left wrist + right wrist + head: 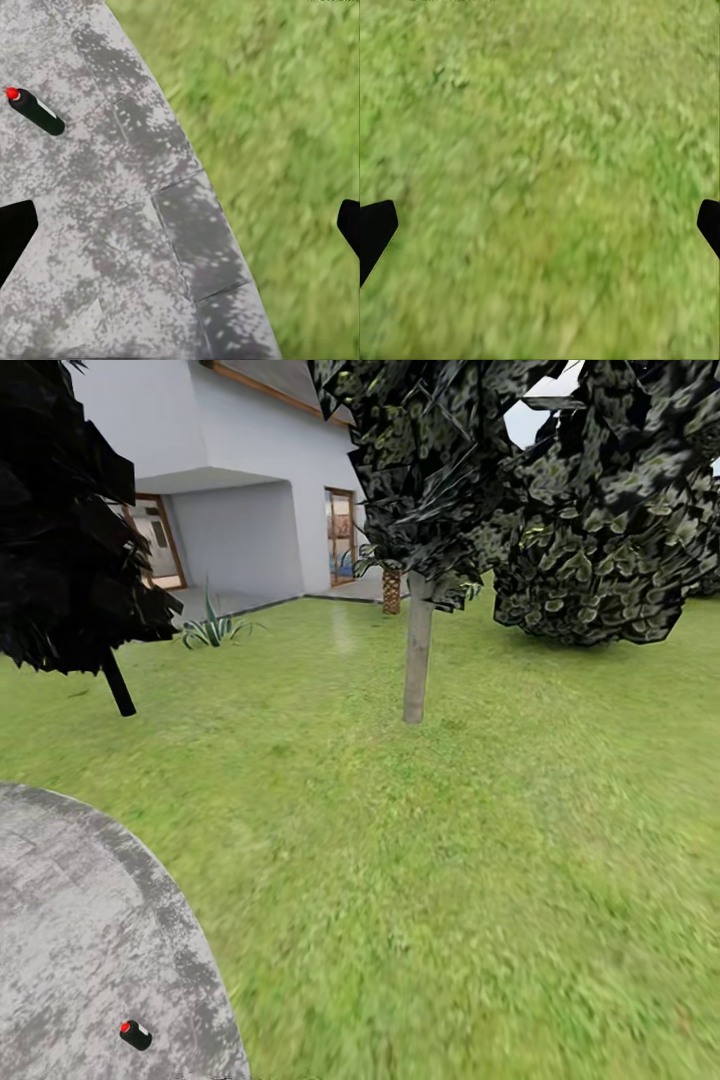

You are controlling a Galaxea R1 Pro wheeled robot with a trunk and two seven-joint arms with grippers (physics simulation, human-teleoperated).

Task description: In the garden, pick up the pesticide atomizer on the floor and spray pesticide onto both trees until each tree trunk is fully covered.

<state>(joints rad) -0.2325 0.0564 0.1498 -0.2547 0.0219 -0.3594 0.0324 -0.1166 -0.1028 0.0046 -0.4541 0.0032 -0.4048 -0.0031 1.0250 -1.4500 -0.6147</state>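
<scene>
- Left gripper (180, 225): two black fingertips at opposite edges of the left wrist view, spread wide, holding nothing; blotched grey concrete paving floor (112, 225) and green lawn (300, 112) lie beneath it.
- Right gripper (540, 225): fingertips likewise wide apart, empty, over grass only.
- One slim dark-grey pesticide atomizer with red-dotted cap (34, 111) lies on its side on the paving, apart from the left fingertips; the head view shows it near the floor's curved edge.
- Nothing lies between atomizer and gripper.
- One straight tan-grey tree trunk (417, 650) stands on the lawn, well beyond the paving.
- One near-black cone tree (60, 530) at left; one large dark bush (600, 540) at right.
- White house (240, 470) behind, one striped-leaf plant (212, 628) before it.
</scene>
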